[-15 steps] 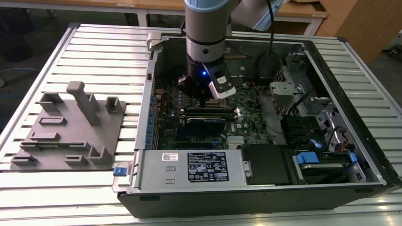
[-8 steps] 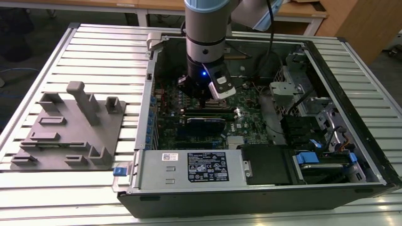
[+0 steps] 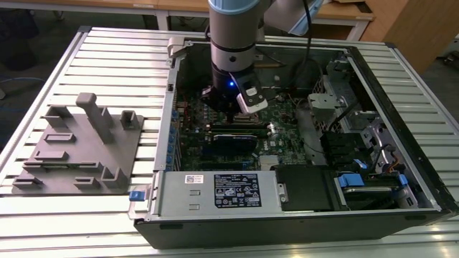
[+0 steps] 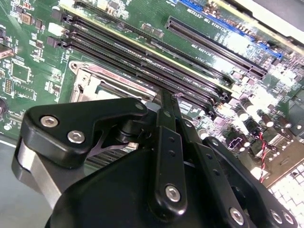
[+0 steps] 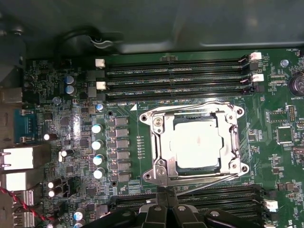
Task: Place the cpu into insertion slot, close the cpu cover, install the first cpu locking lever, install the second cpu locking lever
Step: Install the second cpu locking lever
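Note:
The cpu (image 5: 197, 142) lies flat in the insertion slot (image 5: 197, 117) on the green board, its dull silver top facing up. The silver cpu cover (image 5: 161, 142) lies down around it, framing the chip. One thin wire lever (image 5: 190, 107) runs along the far side of the socket. Another lever (image 5: 209, 183) runs along the near side, close to my fingertips. My gripper (image 5: 164, 195) hangs just off that near edge, fingers pressed together with nothing visible between them. In the exterior view the gripper (image 3: 233, 114) reaches down into the open computer case.
Long black memory slots (image 5: 175, 73) flank the socket on both sides. Capacitors (image 5: 97, 142) and metal ports (image 5: 19, 159) stand beside it. The case walls (image 3: 373, 80), a drive cage (image 3: 358, 183) and the power supply (image 3: 229, 191) ring the board. A grey fixture (image 3: 79, 145) sits on the slatted table.

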Action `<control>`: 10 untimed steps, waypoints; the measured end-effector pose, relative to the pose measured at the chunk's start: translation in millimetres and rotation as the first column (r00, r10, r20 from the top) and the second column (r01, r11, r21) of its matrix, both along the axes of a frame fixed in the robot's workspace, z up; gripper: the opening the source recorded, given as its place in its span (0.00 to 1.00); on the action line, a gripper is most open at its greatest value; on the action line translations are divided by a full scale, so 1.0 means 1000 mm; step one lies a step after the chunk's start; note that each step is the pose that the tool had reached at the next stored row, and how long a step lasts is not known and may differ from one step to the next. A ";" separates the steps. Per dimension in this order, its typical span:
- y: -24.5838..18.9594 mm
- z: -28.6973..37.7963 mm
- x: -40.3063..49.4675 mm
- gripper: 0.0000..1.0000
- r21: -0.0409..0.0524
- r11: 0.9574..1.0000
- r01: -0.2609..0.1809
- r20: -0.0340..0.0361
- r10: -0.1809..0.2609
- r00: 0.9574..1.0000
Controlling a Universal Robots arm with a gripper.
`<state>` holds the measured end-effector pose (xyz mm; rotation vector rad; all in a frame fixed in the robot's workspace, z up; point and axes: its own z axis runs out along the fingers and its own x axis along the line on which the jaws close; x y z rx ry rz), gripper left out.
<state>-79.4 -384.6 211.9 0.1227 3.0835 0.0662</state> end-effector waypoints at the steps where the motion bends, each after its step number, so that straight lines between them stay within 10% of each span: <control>1: 0.0000 -0.0001 -0.0005 0.10 0.000 1.000 0.000 0.000 0.000 1.000; 10: 0.0000 -0.0032 -0.0015 0.10 0.000 1.000 0.000 0.000 0.000 1.000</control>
